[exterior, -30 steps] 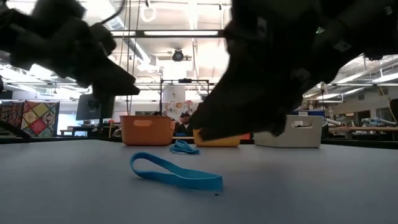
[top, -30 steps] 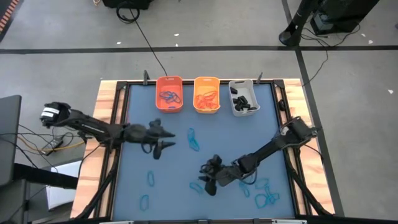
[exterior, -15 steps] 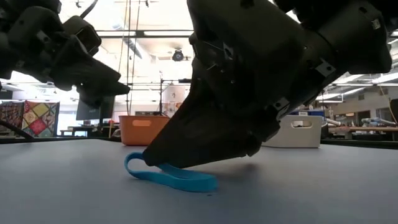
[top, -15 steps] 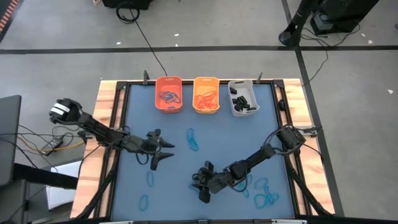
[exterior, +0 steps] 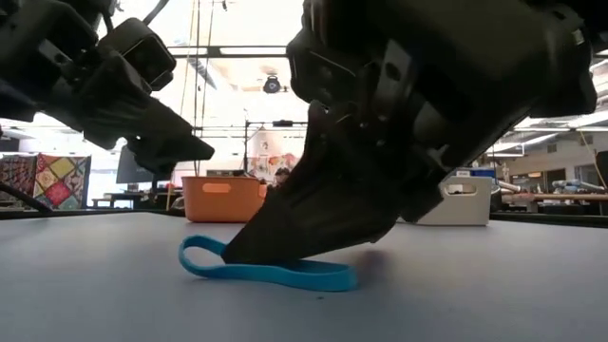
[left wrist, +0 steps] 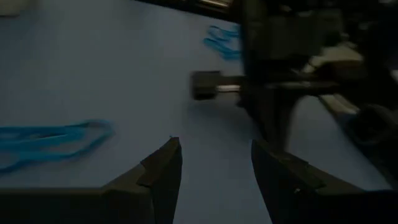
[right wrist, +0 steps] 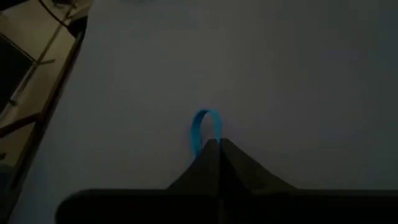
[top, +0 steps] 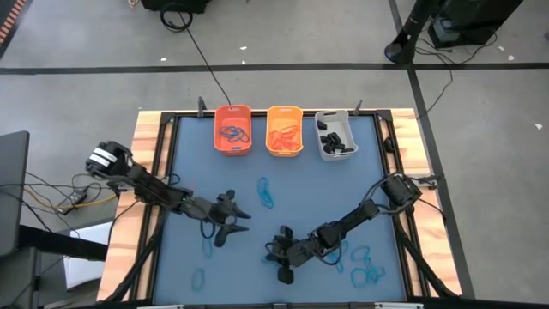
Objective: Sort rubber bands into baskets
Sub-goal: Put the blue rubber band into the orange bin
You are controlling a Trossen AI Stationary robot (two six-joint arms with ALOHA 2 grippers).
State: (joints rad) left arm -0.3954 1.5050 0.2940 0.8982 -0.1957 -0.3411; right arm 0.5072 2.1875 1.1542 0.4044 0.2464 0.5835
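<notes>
Pinch at table level: right gripper (right wrist: 219, 144), fingers pressed together on a blue band (exterior: 285, 274) lying flat at the mat's front centre, ready for lifting. Left gripper (left wrist: 214, 171), half open, hovers beside another band (left wrist: 50, 138). 3 baskets (top: 233, 130) wait at the far edge.

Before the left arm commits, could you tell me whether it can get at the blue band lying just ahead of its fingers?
Probably yes: the left gripper is open, with bare mat up to the blue band.

Black cables (top: 196, 47) are trailing across the grey concrete floor (top: 77, 51). Ceiling lights (exterior: 249, 49) are glowing above a patchwork quilt (exterior: 55, 180).
</notes>
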